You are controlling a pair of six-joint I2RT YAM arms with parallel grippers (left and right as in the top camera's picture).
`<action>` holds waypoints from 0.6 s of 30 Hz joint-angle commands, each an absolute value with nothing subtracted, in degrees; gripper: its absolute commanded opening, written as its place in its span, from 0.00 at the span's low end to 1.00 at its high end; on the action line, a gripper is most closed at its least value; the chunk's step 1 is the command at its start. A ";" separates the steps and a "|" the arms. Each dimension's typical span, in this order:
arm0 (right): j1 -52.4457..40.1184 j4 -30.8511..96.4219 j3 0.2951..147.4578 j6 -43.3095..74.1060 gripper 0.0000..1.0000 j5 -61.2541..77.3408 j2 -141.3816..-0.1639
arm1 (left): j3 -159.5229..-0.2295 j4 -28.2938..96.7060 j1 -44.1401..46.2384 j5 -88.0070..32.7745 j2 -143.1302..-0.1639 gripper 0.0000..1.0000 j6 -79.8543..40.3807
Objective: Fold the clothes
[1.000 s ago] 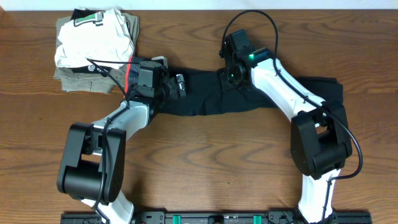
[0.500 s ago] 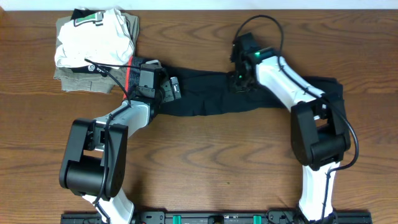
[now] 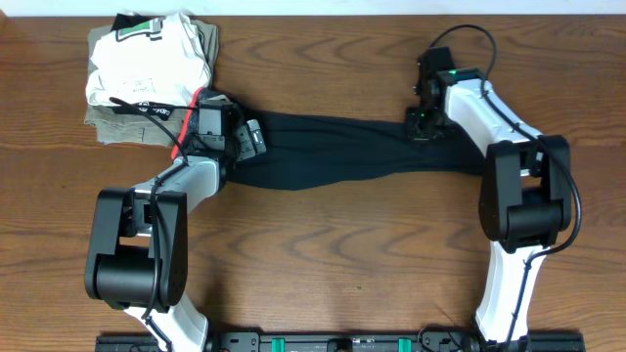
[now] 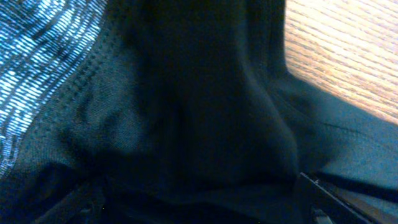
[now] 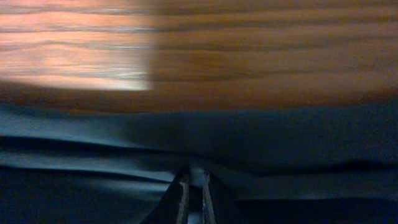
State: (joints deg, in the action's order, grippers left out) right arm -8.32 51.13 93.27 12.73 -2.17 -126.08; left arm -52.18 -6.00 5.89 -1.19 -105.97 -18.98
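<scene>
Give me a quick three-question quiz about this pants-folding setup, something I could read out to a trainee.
1. True or false: the black pants lie bunched in a heap.
2. Which side's jaws are shut? A: left. B: right.
3. Fill in: the stack of folded garments sits at the table's far ____ corner.
Key: 1 false, they lie stretched out across the table. 2 B, the right gripper. 3 left.
</scene>
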 commanded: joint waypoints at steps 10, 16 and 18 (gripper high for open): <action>-5.72 59.00 101.34 11.18 0.04 -5.52 -115.68 | -52.25 -5.23 4.29 1.17 -106.69 0.98 -17.56; -11.07 60.03 101.49 2.04 0.08 12.43 -110.93 | -52.25 -5.45 4.29 1.15 -106.69 0.98 -17.58; -13.50 60.05 101.19 1.56 0.07 12.25 -111.94 | -52.25 -5.54 4.29 1.15 -106.69 0.98 -17.58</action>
